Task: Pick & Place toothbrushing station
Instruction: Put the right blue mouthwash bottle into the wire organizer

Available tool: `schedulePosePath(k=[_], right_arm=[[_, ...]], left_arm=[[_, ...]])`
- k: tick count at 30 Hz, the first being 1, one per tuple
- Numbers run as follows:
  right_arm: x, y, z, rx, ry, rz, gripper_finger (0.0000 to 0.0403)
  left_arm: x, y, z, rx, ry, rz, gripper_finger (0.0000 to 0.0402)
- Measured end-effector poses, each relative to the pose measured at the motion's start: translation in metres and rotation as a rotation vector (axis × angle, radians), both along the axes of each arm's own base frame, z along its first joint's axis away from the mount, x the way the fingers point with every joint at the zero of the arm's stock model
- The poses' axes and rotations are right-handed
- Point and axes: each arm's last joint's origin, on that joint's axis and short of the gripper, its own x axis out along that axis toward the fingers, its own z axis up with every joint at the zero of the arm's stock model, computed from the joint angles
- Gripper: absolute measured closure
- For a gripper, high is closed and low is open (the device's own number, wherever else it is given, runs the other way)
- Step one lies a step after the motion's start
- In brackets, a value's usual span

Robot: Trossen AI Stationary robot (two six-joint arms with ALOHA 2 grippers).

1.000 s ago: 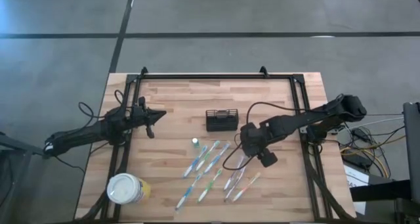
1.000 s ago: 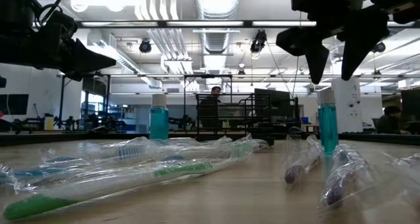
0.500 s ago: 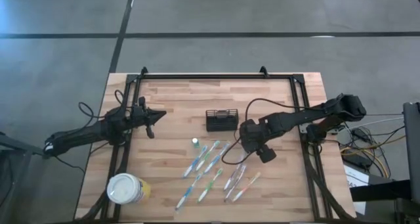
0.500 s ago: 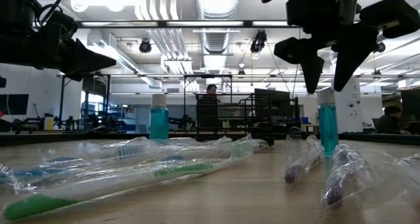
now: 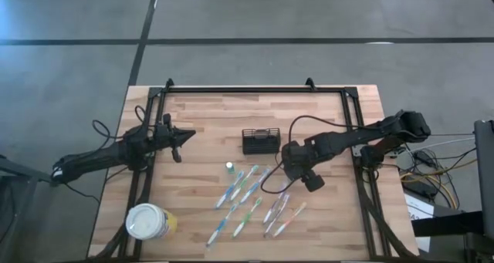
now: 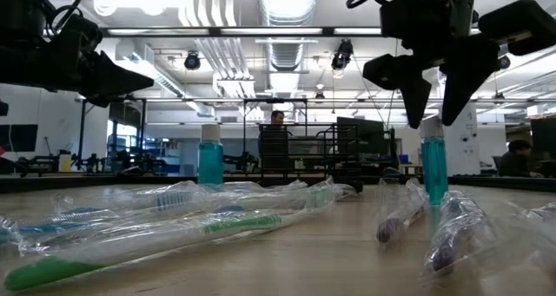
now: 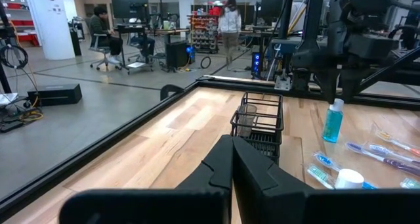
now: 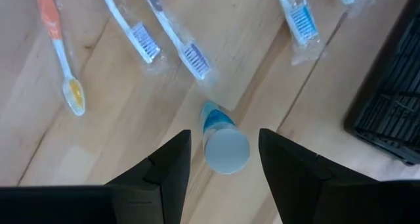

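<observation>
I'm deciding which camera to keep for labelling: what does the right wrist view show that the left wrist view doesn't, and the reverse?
Only the right wrist view looks straight down on the small blue bottle, its white cap between the open right end effector fingers, with an orange toothbrush nearby. Only the left wrist view shows the shut left end effector, the whole black caddy standing upright, and people in the room. Both show the bottle, the caddy and wrapped toothbrushes.

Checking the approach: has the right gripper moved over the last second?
Yes. In the high view the right gripper has shifted toward the black caddy and away from the table's right edge; it now hangs over a teal bottle, jaws open.
</observation>
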Motion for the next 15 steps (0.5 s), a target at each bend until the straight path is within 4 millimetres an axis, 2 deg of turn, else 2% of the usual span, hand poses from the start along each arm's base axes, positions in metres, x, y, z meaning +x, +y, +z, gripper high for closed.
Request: schedulePosePath(k=[9,15], right_arm=[[-0.0009,-0.0001,-0.0064,0.001,-0.007,0.000,0.0241],[-0.0010,-0.0002,-0.0067,0.001,-0.007,0.000,0.0266]], left_arm=[[0.0000,0.0000,0.0000,0.000,0.000,0.000,0.0396],[0.0000,0.0000,0.0000,0.000,0.000,0.000,0.0396]])
